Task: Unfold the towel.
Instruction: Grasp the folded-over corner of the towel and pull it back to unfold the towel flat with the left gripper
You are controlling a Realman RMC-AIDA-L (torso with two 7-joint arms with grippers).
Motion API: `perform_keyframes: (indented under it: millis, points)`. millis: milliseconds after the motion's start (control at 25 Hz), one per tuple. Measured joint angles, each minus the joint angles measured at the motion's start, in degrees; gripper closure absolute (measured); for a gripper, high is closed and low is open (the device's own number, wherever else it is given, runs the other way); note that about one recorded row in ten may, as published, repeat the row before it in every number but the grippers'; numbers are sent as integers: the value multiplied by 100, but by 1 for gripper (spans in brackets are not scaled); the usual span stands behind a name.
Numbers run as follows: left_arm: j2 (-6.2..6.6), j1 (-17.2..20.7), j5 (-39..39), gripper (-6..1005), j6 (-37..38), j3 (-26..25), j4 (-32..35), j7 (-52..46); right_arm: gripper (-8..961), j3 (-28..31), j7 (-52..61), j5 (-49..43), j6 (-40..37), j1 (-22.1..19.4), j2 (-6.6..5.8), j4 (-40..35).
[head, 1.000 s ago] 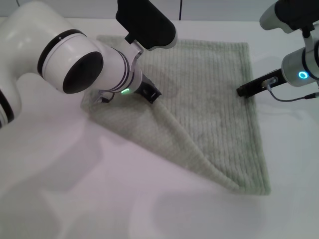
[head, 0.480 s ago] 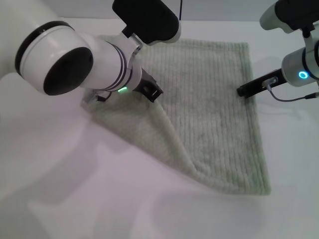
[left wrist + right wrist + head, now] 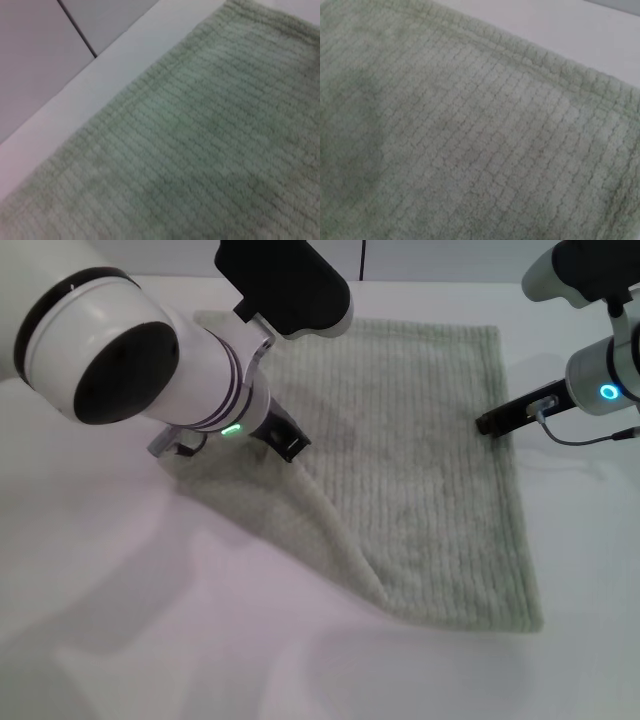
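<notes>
Towel partly folded on the white worktop, one tool at each side.

The towel [image 3: 420,470] is being shown across the centre and upper right of the head frame, lying on the worktop [image 3: 150,640], with its lower left part doubled over along a diagonal fold running toward the lower right. The left tool [image 3: 285,440] is being held low at the upper end of this fold, left of centre; whether it is open or closed cannot be told. The right tool [image 3: 495,422] is being held at the right hemmed edge of the towel, in the upper right; its state also cannot be told. Only towel texture and worktop are being shown in both wrist frames.
</notes>
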Motion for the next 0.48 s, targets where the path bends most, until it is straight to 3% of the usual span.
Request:
perform_keyframes:
  millis: [480]
  points:
    - [27,52,1,984,-769,-215,-265,82,940,0,-8,0,0,-4,0,0]
